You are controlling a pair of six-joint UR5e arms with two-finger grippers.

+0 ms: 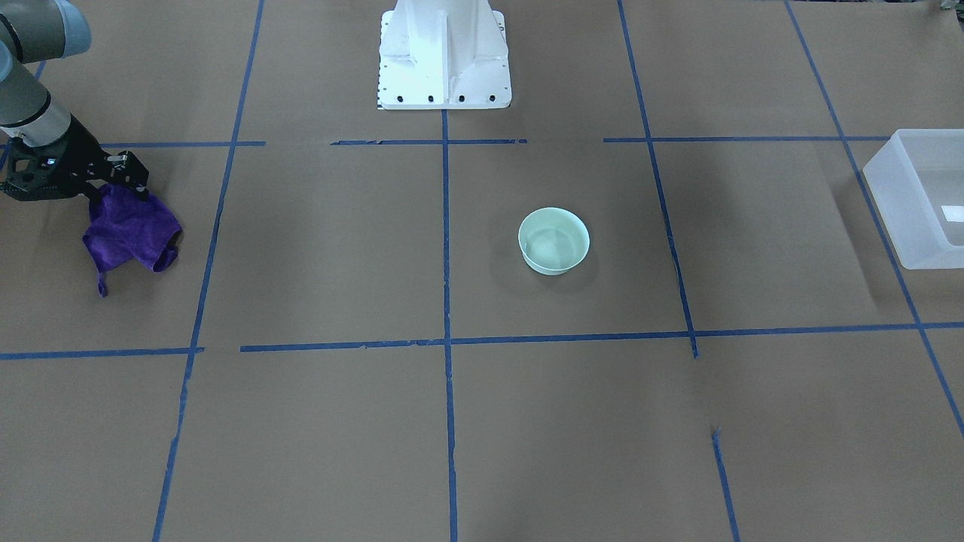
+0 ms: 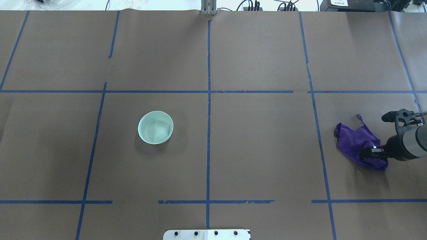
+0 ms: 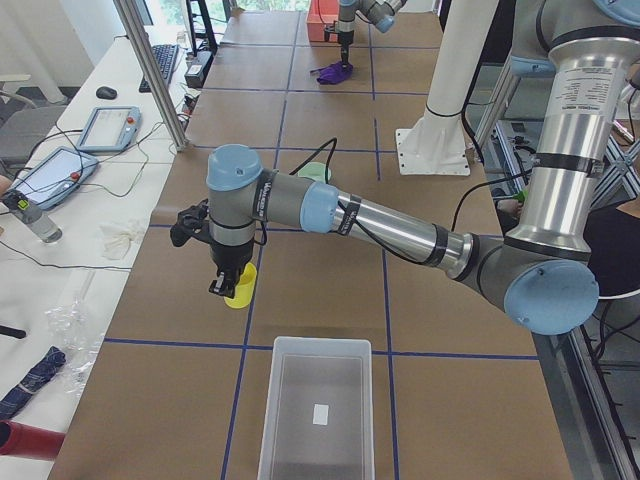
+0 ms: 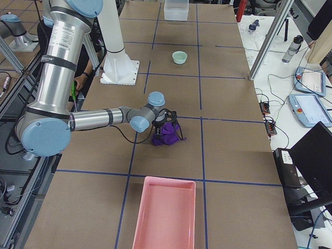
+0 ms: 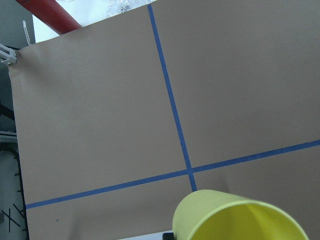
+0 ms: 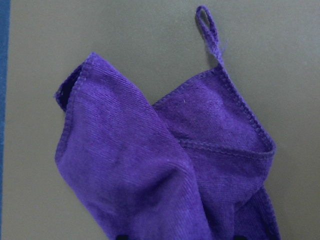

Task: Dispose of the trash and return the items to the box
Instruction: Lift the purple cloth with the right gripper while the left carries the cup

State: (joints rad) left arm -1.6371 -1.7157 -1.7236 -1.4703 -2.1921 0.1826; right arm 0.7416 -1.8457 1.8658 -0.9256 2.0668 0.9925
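My left gripper (image 3: pixel 229 287) is shut on the small yellow cup (image 3: pixel 241 286) and holds it above the brown paper, a little short of the frosted-white box (image 3: pixel 270 420). The cup's rim fills the bottom of the left wrist view (image 5: pixel 235 220). The box also shows at the edge of the front view (image 1: pixel 896 218). My right gripper (image 1: pixel 113 190) is down on a crumpled purple cloth (image 1: pixel 132 233), closing on its upper folds. The cloth also shows in the overhead view (image 2: pixel 355 141) and fills the right wrist view (image 6: pixel 165 165).
A pale green bowl (image 2: pixel 155 127) stands empty left of the table's middle line. A pink bin (image 4: pixel 166 212) sits at the table's end beyond the cloth. The white robot base (image 1: pixel 444 53) stands at the table's robot-side edge. Blue tape lines grid the paper.
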